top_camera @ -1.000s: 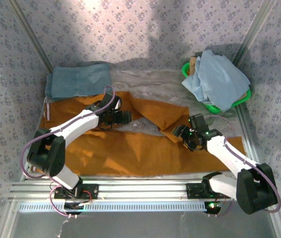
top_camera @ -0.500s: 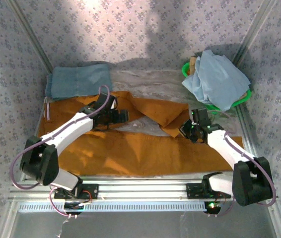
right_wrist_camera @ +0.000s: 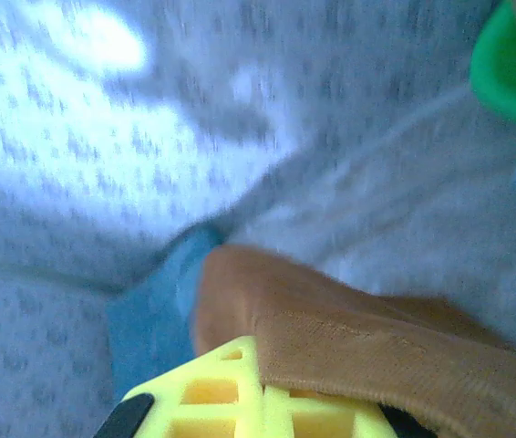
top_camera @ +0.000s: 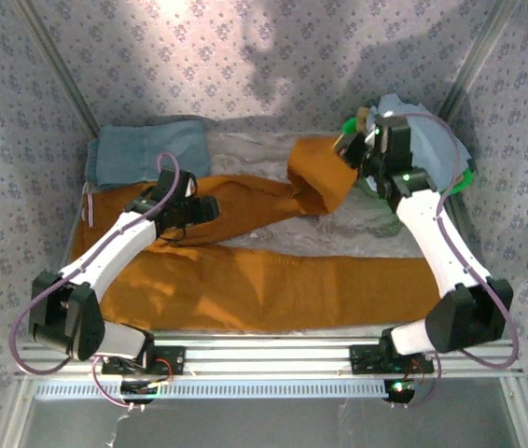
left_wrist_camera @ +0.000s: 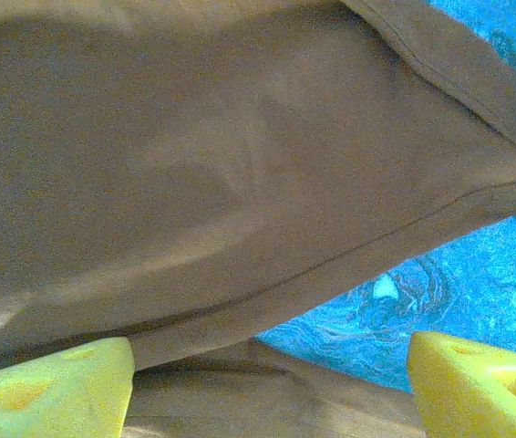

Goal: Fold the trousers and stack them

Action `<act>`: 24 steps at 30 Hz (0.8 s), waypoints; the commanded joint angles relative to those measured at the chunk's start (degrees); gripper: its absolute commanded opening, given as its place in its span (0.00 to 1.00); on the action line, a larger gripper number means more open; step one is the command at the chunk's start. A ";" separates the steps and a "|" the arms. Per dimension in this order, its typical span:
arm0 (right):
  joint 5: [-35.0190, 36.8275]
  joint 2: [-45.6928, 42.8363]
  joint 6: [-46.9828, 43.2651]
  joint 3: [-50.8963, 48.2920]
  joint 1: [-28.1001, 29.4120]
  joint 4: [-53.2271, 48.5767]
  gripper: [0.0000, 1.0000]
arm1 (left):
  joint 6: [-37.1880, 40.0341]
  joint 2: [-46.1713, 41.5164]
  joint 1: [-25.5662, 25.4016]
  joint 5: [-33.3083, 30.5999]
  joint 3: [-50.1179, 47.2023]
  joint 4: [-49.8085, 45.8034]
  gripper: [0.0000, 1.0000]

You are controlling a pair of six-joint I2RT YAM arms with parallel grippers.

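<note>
Right gripper pinches one leg of the trousers, left gripper is open above them.
We see the rust-orange trousers lying across the near half of the tabletop, from the left edge to the right edge, and one leg rises toward the far right corner. There the right jaws are pressed together on the hem of this leg, just beside the green basket. The left gripper hovers over the cloth toward the left edge, with its yellow fingers spread wide apart.

Green basket just beside raised trousers.
</note>
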 commanded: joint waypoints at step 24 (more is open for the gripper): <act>20.23 -2.01 -4.69 0.96 -3.30 -9.87 0.00 | -17.09 -6.62 17.30 -7.52 -18.26 4.17 0.98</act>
